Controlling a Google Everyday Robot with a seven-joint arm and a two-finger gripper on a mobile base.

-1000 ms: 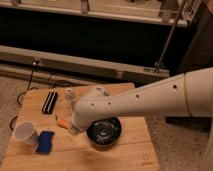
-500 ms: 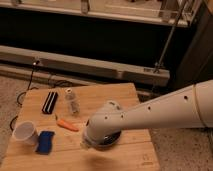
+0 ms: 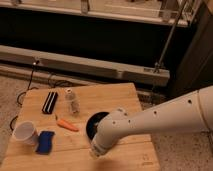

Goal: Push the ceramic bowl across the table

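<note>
The ceramic bowl (image 3: 94, 123) is glossy black and sits right of the middle of the light wooden table (image 3: 110, 97). Only its left part shows; my white arm (image 3: 165, 119) reaches in from the right and covers the rest. My gripper (image 3: 96, 149) is at the arm's end, just in front of the bowl near the table's front edge, pointing down at the tabletop.
On the table's left half lie a black rectangular block (image 3: 49, 102), a clear bottle standing upright, a carrot (image 3: 66, 125), a white paper cup (image 3: 25, 133) and a blue object (image 3: 45, 142). A dark shelf unit stands behind the table.
My arm has swung down and toward the table's front edge, passing over the bowl and covering more of it. The other items have not moved.
</note>
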